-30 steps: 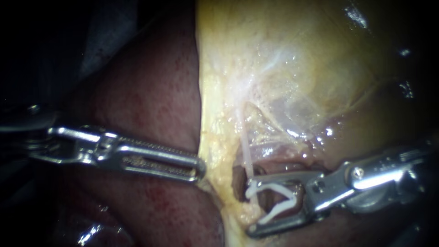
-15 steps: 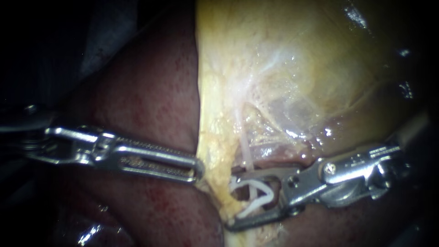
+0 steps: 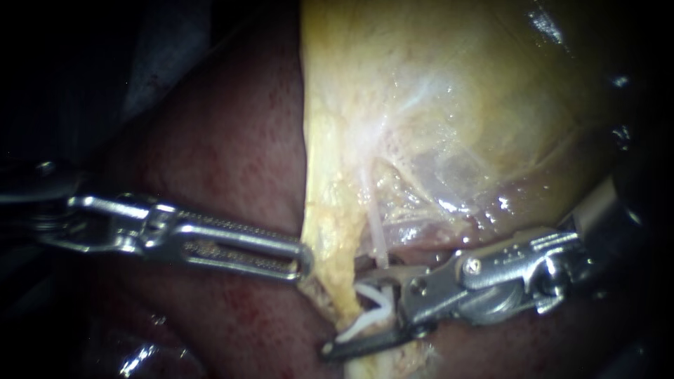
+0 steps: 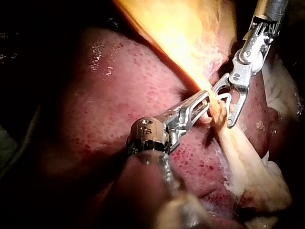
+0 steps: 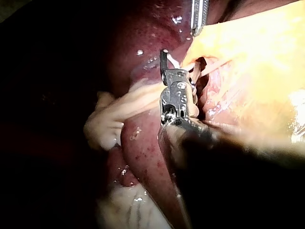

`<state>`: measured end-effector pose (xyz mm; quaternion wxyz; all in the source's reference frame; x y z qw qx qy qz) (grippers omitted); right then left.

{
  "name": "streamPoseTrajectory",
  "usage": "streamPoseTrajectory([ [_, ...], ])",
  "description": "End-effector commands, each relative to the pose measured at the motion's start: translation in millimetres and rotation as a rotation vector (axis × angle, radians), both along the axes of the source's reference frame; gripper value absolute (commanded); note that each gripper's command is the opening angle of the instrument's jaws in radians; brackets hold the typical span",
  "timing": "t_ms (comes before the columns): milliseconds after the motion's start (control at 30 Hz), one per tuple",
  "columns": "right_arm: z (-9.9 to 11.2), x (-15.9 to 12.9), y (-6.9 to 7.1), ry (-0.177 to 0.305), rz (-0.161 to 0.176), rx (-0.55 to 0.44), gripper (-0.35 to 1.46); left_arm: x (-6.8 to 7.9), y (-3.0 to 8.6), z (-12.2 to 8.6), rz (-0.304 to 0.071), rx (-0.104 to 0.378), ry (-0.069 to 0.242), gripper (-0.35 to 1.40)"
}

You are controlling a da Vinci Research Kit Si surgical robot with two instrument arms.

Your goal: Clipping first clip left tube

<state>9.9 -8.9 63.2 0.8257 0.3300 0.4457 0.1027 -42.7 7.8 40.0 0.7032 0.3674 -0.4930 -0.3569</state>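
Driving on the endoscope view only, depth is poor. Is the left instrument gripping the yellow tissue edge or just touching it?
Observer: Gripping. In the left wrist view the left instrument has both jaws closed on the yellow tissue.
Operator: And the right instrument, its far jaw?
Observer: Same view: one jaw each side of the yellow band, the clip between them.
Operator: Beyond my frame?
Observer: Right wrist view: the band runs on to a pale lump against the liver.

The dark red liver (image 3: 232,161) carries the yellowish gallbladder (image 3: 435,91).
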Motion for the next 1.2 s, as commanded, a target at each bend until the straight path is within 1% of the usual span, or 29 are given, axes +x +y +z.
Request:
streamPoseTrajectory([
  [33, 0.0, 0.1, 0.0, 0.0, 0.001, -0.001, 0.54, 0.0, 0.0, 0.0, 0.0, 0.0, 0.001, -0.35],
  [200, 0.1, 0.1, 0.1, -0.008, 0.007, 0.013, 0.43, 0.0, 0.0, 0.0, 0.0, 0.0, 0.001, -0.35],
  [333, 0.1, 0.1, 0.1, -0.018, 0.017, 0.032, 0.31, -0.1, 0.0, 0.0, 0.0, 0.0, 0.001, -0.35],
  [433, 0.2, -0.1, 0.2, -0.031, 0.028, 0.056, 0.12, -0.1, 0.0, 0.0, -0.001, 0.0, 0.001, -0.35],
  [567, 0.4, -0.4, 0.4, -0.036, 0.031, 0.066, -0.03, -0.1, 0.0, 0.0, -0.001, 0.0, 0.001, -0.35],
  [800, 1.0, -1.0, 0.9, -0.04, 0.034, 0.075, -0.11, -0.1, 0.0, 0.0, -0.001, 0.0, 0.001, -0.35],
  [1200, 1.0, -1.0, 0.8, -0.042, 0.035, 0.08, -0.15, -0.1, 0.1, 0.0, -0.001, 0.0, 0.001, -0.35],
])
